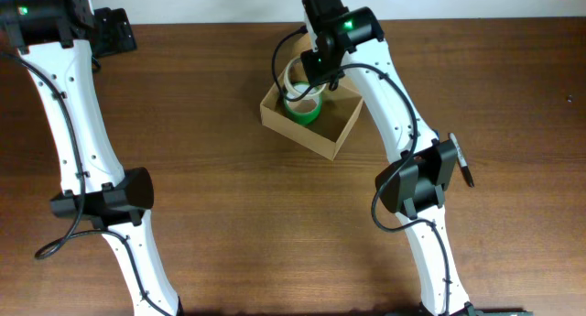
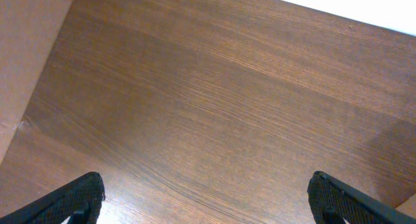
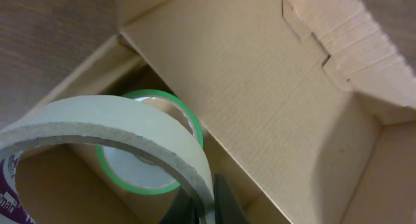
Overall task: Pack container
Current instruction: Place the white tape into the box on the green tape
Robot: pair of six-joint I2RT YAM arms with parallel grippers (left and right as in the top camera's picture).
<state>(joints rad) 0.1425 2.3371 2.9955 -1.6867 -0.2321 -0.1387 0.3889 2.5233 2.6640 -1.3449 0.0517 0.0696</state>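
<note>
Probably light and crushable, the container [image 1: 337, 125] suits a wall-edge pinch; right end effector [image 3: 207, 208] clamps a tape roll [image 3: 97, 123], left end effector [image 2: 208, 198] gapes.

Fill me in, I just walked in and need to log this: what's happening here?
The right gripper has a cream tape roll pinched by its wall and holds it over the open cardboard box, where a green tape roll already lies. The left gripper is open and empty above the table, away from the box.
</note>
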